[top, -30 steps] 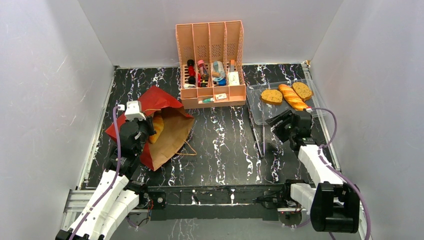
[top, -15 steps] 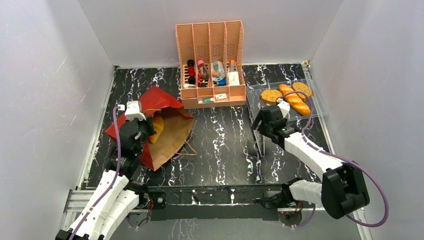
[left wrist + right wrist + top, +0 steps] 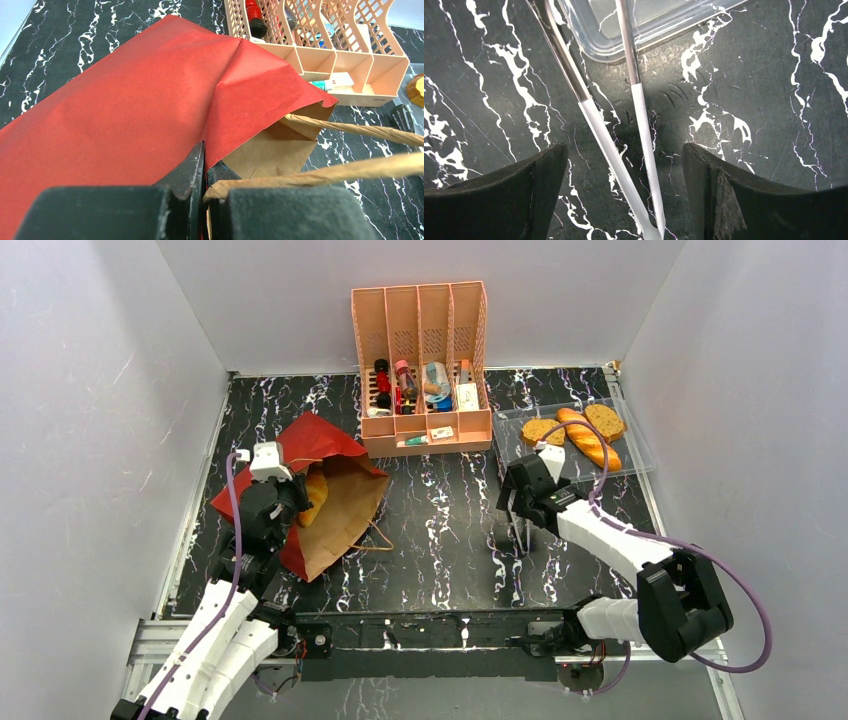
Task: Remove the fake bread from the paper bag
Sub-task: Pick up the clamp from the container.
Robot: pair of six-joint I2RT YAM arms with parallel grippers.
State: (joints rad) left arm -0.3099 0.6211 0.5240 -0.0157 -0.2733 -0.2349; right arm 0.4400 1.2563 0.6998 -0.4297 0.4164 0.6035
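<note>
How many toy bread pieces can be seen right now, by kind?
Brown oval toast slices, on the clear plastic tray: 2
Golden slashed baguette, on the same tray: 1
Orange bread piece, in the mouth of the brown and red paper bag: 1
Total: 4

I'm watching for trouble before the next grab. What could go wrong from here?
The open right claw hovers over thin tongs beside the clear tray; closing may skid them or nudge the tray.
The left claw pinches the paper bag at its rim; a pull could tear it or bury the bread at its mouth.
</note>
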